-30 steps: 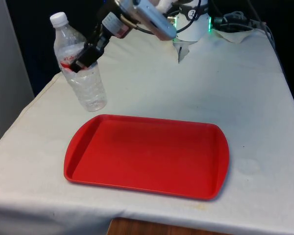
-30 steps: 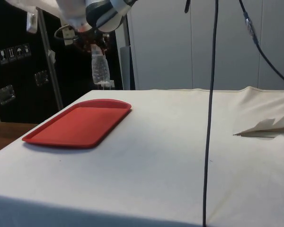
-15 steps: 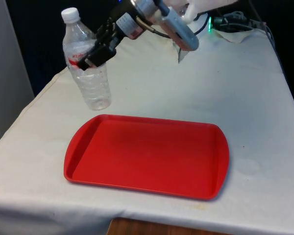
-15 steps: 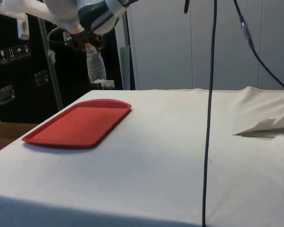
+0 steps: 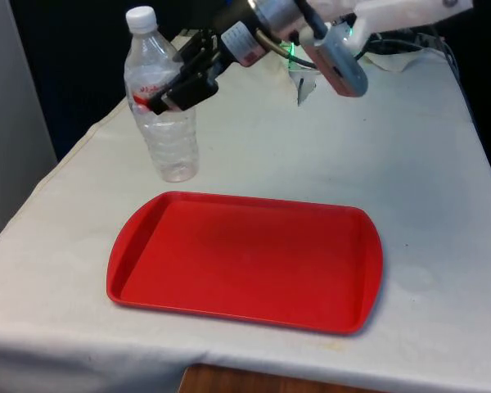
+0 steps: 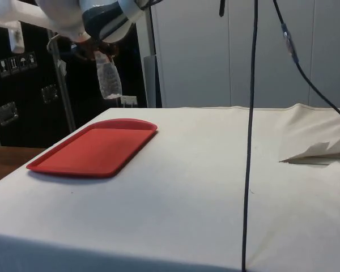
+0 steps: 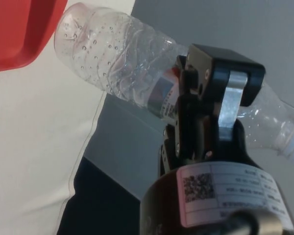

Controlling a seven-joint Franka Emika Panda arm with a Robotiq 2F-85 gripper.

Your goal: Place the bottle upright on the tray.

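End effector (image 5: pixel 182 85) grips bottle (image 5: pixel 162 98), near-upright, cap up.

White arm (image 5: pixel 409 10); black gripper (image 5: pixel 184 82) wearing a QR-code label.

Clear bottle (image 5: pixel 165 115), white cap; red tray (image 5: pixel 245 260).

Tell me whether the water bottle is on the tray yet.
Not yet. The clear water bottle, nearly upright, hangs in the gripper above the cloth beyond the red tray.
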